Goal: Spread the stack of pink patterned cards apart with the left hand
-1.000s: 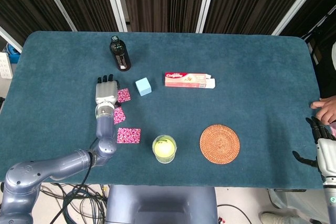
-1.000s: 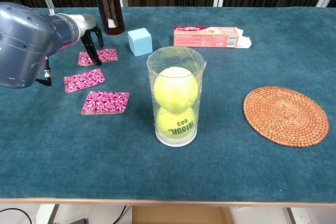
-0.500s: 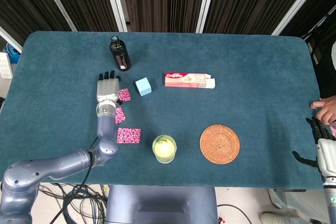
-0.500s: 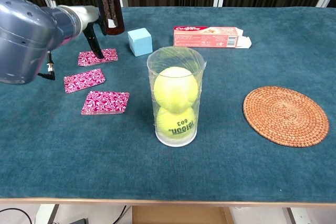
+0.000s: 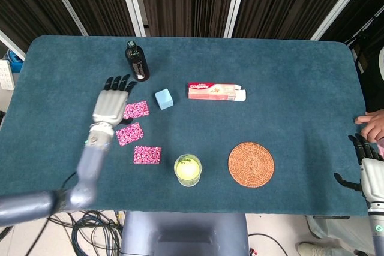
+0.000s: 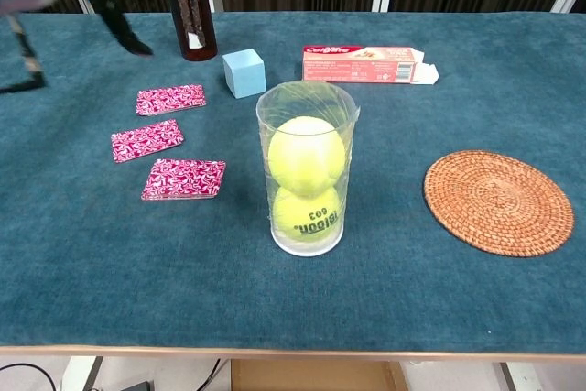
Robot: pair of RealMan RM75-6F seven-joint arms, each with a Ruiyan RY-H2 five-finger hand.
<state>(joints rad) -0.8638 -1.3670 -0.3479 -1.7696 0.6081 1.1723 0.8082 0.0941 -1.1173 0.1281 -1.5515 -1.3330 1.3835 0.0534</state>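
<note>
Head view: clear tube (image 5: pixel 188 170) upright near front table edge, yellow-green tennis ball visible in its mouth; dark bottle (image 5: pixel 137 60) upright further back, contents not discernible. Pink patterned cards lying flat as three separate pieces, none touching: far card (image 5: pixel 136 110), middle card (image 5: pixel 129 133), near card (image 5: pixel 147 154), strung front to back left of the tube. Left hand (image 5: pixel 110 102) just beside far card, fingers spread and straight, grasping nothing. A second ago same hand lay over far and middle cards; now shifted left and clear of them, both cards fully exposed. Right hand (image 5: pixel 367 169) at front right table edge, fingers extended, nothing held, position unchanged. Long axes of all three cards roughly left-right, far and middle ones tilted slightly. Chest view: tube (image 6: pixel 305 168) holding two tennis balls stacked, lower one with print upside down. Far card (image 6: pixel 170 99), middle card (image 6: pixel 146 139), near card (image 6: pixel 184 178) apart on blue cloth. Left hand (image 6: pixel 117 17) blurred at upper left, lifted off the cards since earlier frame.
</note>
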